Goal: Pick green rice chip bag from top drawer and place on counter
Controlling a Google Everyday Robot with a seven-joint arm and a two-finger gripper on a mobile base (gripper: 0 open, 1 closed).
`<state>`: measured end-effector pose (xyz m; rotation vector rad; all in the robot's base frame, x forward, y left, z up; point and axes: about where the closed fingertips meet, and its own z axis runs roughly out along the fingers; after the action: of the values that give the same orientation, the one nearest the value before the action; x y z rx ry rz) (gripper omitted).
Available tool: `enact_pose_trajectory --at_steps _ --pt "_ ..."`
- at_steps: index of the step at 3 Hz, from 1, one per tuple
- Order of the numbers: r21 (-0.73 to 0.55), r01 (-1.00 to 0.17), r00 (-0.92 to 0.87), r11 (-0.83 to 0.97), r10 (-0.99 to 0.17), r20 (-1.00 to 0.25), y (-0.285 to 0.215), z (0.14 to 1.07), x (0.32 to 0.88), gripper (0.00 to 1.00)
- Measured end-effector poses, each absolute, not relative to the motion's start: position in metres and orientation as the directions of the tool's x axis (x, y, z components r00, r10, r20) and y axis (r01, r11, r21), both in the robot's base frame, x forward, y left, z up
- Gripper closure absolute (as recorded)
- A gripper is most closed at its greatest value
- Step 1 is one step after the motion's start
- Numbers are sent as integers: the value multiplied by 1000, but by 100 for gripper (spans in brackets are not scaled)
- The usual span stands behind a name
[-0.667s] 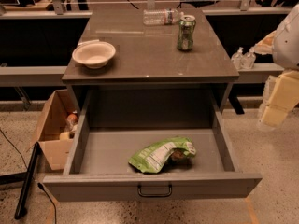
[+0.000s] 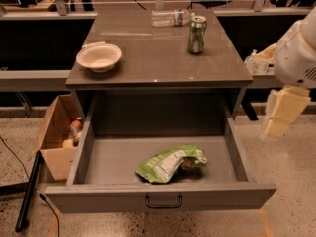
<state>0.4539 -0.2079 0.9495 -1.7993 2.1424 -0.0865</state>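
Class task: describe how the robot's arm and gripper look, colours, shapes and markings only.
At the right edge, the arm is a rounded white shell with small dark vent slits. Below it, the gripper is pale cream and blocky. No cables visible.

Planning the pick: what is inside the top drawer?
Only the green chip bag, lying near the front. Underneath it is hidden. The gripper hangs right of the drawer.

Counter [image 2: 148,58] glare; bright hand [image 2: 284,115] at right
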Motion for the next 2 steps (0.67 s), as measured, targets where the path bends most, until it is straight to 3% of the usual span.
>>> enact_pose_trajectory --at_steps 2 --pt "-343 -938 165 -60 -944 -287 -172 859 513 0"
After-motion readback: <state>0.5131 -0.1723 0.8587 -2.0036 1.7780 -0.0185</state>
